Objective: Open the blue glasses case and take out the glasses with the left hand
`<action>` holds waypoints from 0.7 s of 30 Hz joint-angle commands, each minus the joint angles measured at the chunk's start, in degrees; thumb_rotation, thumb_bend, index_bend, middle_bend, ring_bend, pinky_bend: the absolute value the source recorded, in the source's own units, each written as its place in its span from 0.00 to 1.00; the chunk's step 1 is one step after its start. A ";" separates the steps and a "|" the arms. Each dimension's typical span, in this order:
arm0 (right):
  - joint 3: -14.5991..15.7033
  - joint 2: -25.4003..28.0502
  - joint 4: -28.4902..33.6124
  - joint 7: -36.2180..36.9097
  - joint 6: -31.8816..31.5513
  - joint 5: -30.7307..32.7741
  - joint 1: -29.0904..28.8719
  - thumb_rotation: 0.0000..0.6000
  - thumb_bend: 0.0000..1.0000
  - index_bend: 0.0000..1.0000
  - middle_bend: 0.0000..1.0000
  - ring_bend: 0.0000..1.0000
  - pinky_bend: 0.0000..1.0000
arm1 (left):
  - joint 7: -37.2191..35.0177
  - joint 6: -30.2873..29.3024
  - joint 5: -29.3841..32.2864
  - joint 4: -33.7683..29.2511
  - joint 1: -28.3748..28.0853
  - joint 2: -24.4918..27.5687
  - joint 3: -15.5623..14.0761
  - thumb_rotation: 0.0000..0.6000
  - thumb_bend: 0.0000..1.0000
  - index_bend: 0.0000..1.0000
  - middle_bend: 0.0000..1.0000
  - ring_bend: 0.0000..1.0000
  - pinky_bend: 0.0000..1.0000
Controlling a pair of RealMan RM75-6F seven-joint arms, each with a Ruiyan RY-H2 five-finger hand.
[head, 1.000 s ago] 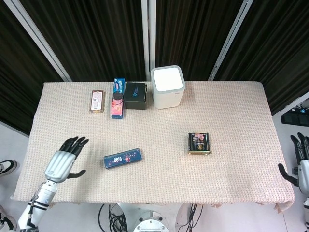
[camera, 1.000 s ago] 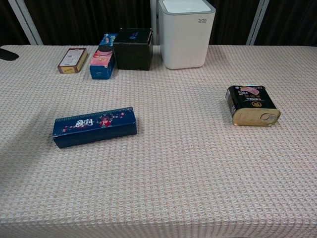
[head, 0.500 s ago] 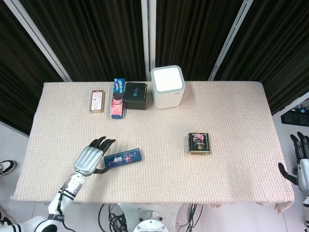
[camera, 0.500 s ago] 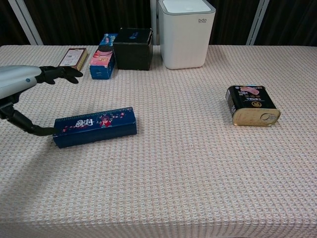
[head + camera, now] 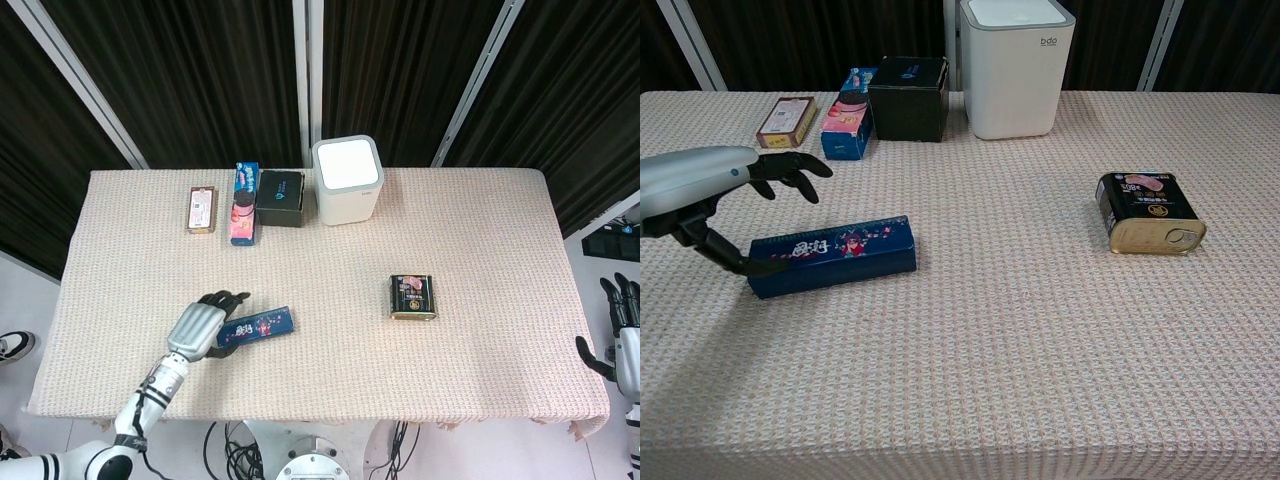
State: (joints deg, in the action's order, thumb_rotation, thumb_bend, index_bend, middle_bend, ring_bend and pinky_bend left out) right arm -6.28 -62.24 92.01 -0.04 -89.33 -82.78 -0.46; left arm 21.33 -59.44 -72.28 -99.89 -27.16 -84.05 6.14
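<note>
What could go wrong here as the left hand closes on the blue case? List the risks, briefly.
1. The left hand sits over the left end of the blue glasses case, thumb at its near side. An end-on grip may spin or push the case rather than open it.
2. The case lies flat and closed on the woven tablecloth; with the right hand off the table edge, nothing braces it, so it may slide.
</note>
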 commanded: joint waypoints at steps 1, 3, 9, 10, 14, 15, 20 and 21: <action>-0.03 0.03 -0.01 -0.05 0.07 0.14 0.01 1.00 0.25 0.00 0.00 0.00 0.00 | 0.07 0.31 0.88 0.07 -0.37 -0.13 -0.37 1.00 0.26 0.14 0.22 0.14 0.24; -0.12 0.06 0.03 -0.06 0.18 0.38 0.00 1.00 0.25 0.00 0.00 0.00 0.00 | 0.05 0.41 1.23 0.01 -0.56 -0.10 -0.58 1.00 0.26 0.14 0.22 0.14 0.24; -0.25 -0.10 -0.04 -0.32 0.37 0.70 -0.07 1.00 0.25 0.00 0.00 0.00 0.00 | 0.10 0.32 2.03 0.05 -1.01 -0.20 -1.07 1.00 0.26 0.14 0.22 0.14 0.24; -0.25 -0.14 -0.07 -0.34 0.44 0.75 -0.09 1.00 0.25 0.00 0.00 0.00 0.00 | 0.13 0.31 2.21 0.10 -1.09 -0.24 -1.10 1.00 0.26 0.14 0.22 0.14 0.24; -0.26 -0.24 -0.20 -0.40 0.60 0.86 -0.14 1.00 0.25 0.00 0.00 0.00 0.00 | 0.48 0.07 3.22 0.24 -1.35 -0.45 -1.17 1.00 0.27 0.14 0.24 0.15 0.24; -0.28 -0.24 -0.19 -0.41 0.59 0.87 -0.14 1.00 0.25 0.00 0.00 0.00 0.00 | 0.57 0.03 3.41 0.23 -1.40 -0.47 -1.21 1.00 0.27 0.15 0.25 0.15 0.25; -0.34 -0.24 -0.26 -0.45 0.61 0.98 -0.13 1.00 0.25 0.00 0.00 0.00 0.00 | 0.88 -0.25 4.13 -0.04 -1.67 -0.40 -1.42 1.00 0.28 0.15 0.29 0.16 0.25; -0.34 -0.26 -0.28 -0.48 0.64 1.02 -0.13 1.00 0.25 0.00 0.00 0.00 0.00 | 0.89 -0.25 4.29 -0.08 -1.72 -0.37 -1.46 1.00 0.29 0.15 0.29 0.16 0.25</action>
State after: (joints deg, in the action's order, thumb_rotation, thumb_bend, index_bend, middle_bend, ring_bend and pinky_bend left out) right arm -6.62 -62.50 91.73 -0.53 -88.69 -81.76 -0.60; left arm 22.20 -59.67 -68.08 -99.93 -28.84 -84.45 4.72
